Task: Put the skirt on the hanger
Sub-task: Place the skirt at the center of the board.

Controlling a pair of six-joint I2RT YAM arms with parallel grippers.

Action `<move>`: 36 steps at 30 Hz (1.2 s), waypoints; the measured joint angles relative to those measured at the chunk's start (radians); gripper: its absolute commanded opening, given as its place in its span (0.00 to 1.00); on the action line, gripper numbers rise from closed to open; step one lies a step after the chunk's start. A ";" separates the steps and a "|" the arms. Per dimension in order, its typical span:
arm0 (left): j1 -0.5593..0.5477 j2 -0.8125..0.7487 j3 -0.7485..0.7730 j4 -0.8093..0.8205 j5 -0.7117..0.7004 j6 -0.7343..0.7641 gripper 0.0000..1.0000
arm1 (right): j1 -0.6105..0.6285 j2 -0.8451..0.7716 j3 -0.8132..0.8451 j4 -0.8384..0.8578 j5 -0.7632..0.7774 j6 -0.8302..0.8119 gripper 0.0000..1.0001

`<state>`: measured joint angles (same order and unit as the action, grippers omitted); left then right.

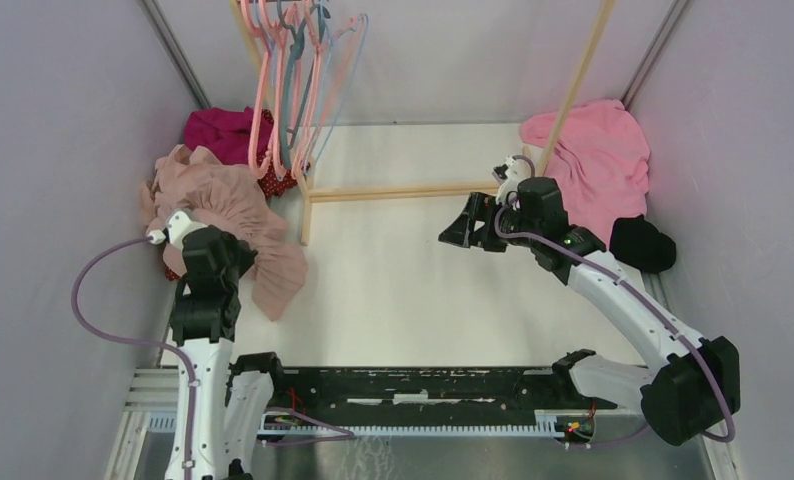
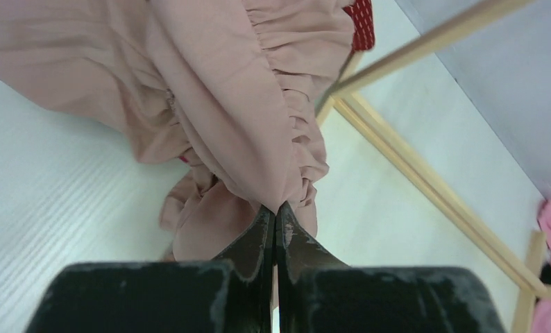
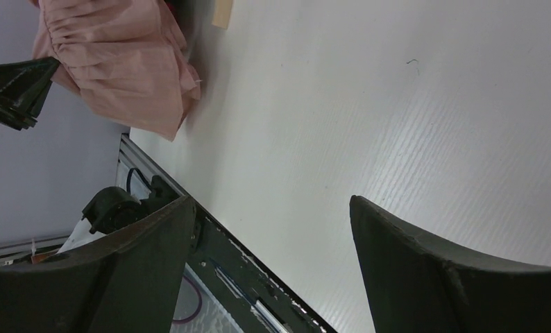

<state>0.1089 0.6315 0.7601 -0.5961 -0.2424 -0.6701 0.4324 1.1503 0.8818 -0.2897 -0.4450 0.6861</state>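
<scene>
Left end effector: fingers pressed together, pinching a thin fold of the skirt close to its gathered band.
Right end effector: jaws wide apart, holding nothing, above the bare desk near the wooden rack.
Skirt location: heaped on the left of the desk beside the rack's foot, partly over a red dotted garment.
Handling: it looks light, thin and limp, so it should drape, bunch and slip off a smooth hanger; not fragile.
Where to hold: probably the ruched waistband, the thickest part, at two spread points.
Hangers: pink and blue, hanging on the rack at the back.
Writing: none legible.
</scene>
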 measured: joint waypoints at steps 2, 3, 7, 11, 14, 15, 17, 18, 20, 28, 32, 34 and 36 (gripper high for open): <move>-0.009 -0.026 0.002 -0.044 0.046 0.000 0.03 | 0.000 -0.003 0.024 -0.024 0.005 -0.007 0.88; -0.019 -0.037 0.006 -0.072 0.070 0.000 0.03 | 0.000 -0.004 0.036 -0.032 0.007 -0.011 0.88; -0.066 -0.052 0.021 -0.122 0.173 -0.001 0.03 | 0.000 -0.004 0.096 -0.069 0.021 -0.030 0.88; -0.073 -0.040 0.031 -0.137 0.275 0.000 0.03 | 0.000 0.010 0.163 -0.109 0.034 -0.050 0.88; -0.080 -0.009 0.060 -0.153 0.355 0.000 0.03 | 0.000 0.031 0.203 -0.125 0.041 -0.064 0.88; -0.086 0.007 0.071 -0.156 0.376 0.001 0.03 | 0.000 0.040 0.216 -0.131 0.044 -0.068 0.88; -0.109 0.049 0.097 -0.163 0.404 0.003 0.03 | 0.000 0.063 0.234 -0.139 0.047 -0.074 0.88; -0.150 0.069 0.107 -0.163 0.410 0.005 0.03 | 0.000 0.074 0.241 -0.139 0.047 -0.075 0.88; -0.248 0.128 0.137 -0.170 0.387 0.007 0.03 | 0.000 0.103 0.257 -0.144 0.047 -0.079 0.88; -0.800 0.400 0.209 -0.163 0.150 -0.005 0.03 | 0.000 0.214 0.346 -0.212 0.064 -0.137 0.89; -1.012 0.550 0.286 -0.148 0.031 -0.015 0.03 | -0.005 0.217 0.373 -0.274 0.116 -0.180 0.89; -1.093 0.646 0.339 -0.121 0.005 -0.015 0.03 | -0.018 0.216 0.375 -0.296 0.137 -0.193 0.88; -1.154 0.752 0.394 -0.074 -0.012 -0.014 0.03 | -0.044 0.215 0.375 -0.330 0.156 -0.204 0.88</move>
<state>-1.0447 1.3838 1.1542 -0.6701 -0.2543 -0.6838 0.3885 1.3651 1.2564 -0.6201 -0.2890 0.4820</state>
